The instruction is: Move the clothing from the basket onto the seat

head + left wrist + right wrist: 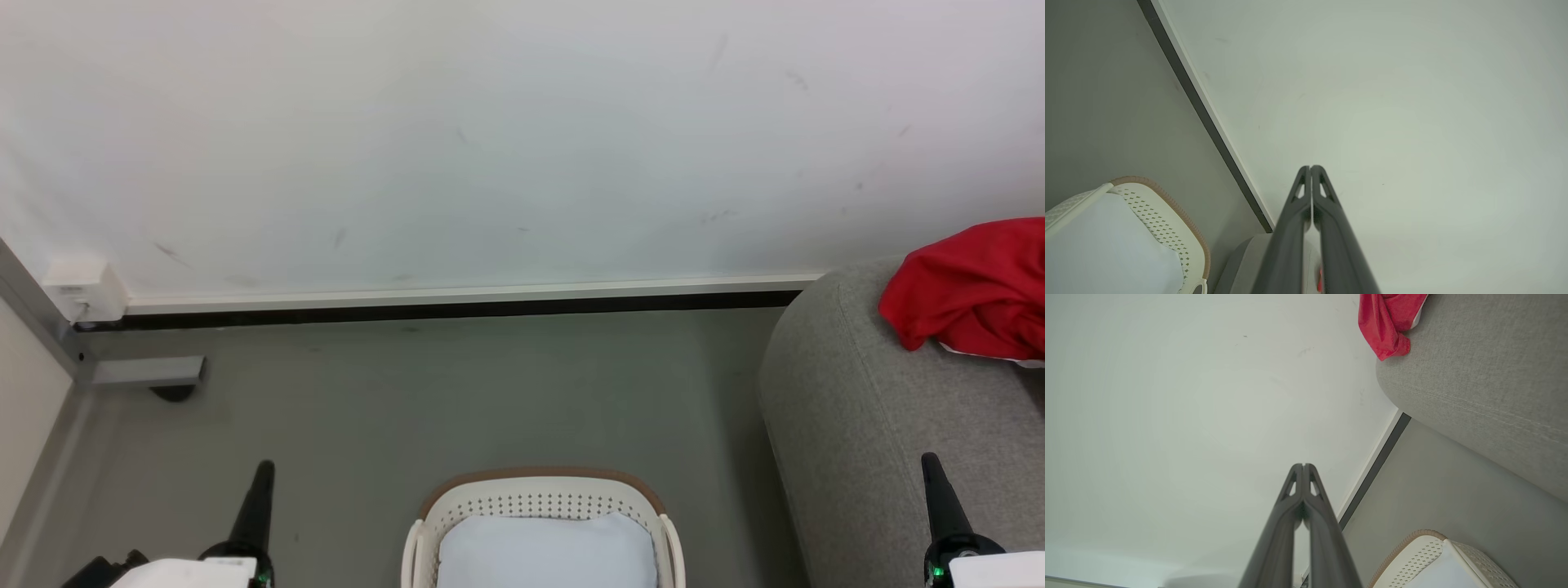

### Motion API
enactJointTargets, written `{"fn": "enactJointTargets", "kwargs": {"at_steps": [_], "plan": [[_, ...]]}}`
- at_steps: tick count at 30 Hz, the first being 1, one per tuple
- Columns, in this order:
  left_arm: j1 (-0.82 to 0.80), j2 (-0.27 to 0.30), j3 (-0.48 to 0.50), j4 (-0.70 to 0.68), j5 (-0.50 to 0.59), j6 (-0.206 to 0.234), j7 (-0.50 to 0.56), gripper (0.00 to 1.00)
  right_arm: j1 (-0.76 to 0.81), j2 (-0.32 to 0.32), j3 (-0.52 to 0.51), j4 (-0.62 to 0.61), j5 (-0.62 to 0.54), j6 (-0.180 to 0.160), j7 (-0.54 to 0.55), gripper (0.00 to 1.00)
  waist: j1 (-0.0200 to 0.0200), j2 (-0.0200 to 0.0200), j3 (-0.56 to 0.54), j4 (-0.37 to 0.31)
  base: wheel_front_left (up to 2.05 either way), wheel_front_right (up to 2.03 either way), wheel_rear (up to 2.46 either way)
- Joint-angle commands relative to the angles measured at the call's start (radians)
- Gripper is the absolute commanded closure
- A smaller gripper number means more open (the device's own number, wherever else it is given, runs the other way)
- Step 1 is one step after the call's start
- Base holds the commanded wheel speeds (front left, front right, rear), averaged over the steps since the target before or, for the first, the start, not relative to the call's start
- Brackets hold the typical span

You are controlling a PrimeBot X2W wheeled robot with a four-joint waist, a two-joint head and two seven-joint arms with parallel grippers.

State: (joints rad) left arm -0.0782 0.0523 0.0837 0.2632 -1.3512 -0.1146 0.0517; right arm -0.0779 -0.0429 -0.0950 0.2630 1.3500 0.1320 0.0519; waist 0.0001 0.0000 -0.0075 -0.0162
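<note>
1. While the clothing [971, 286] lies bunched at the far edge of the seat [857, 408], the basket [539, 482] holds a pale pad [547, 547].
2. The left gripper [264, 469] and right gripper [929, 461] stand closed and empty, best kept clear of it.

1. Floor [490, 392] btw basket [539, 474] and wall [490, 147]: open strip, plenty of room for a gripper to pass.
2. Basket, bottom centre: perforated walls + brown rim ring the inside. Pale pad [547, 551] covers the visible inside; open from above.
3. Seat [857, 425] on R: rounded end stands near basket's R side w/ a narrow floor gap btw them. Blocks low sideways travel.
4. Clothing [971, 286] lies on top of seat by the wall; grey upholstery in front of it is bare.
5. Far L: white box [86, 290] + grey bar [147, 370] at the wall foot, well apart from L gripper [264, 469].
6. R gripper [929, 461] shows against seat's side; free air round both tips.
</note>
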Motion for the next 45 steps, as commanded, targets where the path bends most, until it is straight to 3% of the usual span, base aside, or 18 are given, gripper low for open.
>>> {"fn": "enactJointTargets", "kwargs": {"at_steps": [1,32,45], "plan": [[-0.017,0.003,0.005,-0.007,-0.031,-0.005,0.004,1.0,-0.013,-0.011,-0.003,-0.007,0.021,-0.002,0.003,1.0,-0.0001,0.0,0.0,0.001,0.0,0.0,0.0],[-0.035,-0.001,0.033,-0.019,-0.257,-0.019,0.064,1.0,-0.036,-0.011,-0.021,-0.021,0.26,-0.002,0.063,1.0,-0.0001,0.0,0.01,0.015,0.0,0.0,0.0],[-0.035,-0.001,0.033,-0.02,-0.268,-0.019,0.067,1.0,-0.037,-0.011,-0.021,-0.021,0.263,-0.002,0.065,1.0,-0.0001,0.0,0.011,0.016,0.0,0.0,0.0]]}}
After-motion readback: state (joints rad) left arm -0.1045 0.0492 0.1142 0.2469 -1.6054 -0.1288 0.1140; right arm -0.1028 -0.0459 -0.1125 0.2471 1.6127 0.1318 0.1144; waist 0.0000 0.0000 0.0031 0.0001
